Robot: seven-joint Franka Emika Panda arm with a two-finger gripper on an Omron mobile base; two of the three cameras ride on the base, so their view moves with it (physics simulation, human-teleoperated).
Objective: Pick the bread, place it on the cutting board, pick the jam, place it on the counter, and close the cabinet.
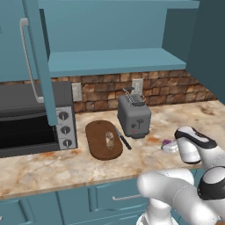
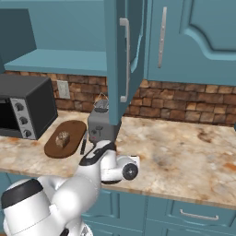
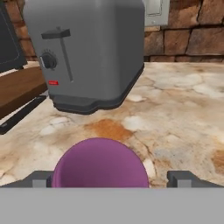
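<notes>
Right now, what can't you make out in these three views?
- Jam: hand view, its base is hidden behind the gripper's grey body; left base view, the arm hides most of it.
- Gripper: fingers stand wide either side of the jam; contact can't be judged.
- Cabinet: left base view, upper interior cut by the top edge.
- Bread: too small for detail.

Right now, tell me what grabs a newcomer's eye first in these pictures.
The teal cabinet hangs wide open above the counter, one door jutting out over the grey toaster. In the hand view a purple jam jar sits on the counter between the open gripper's fingertips. Left of the toaster, the bread slice rests on the dark cutting board.
</notes>
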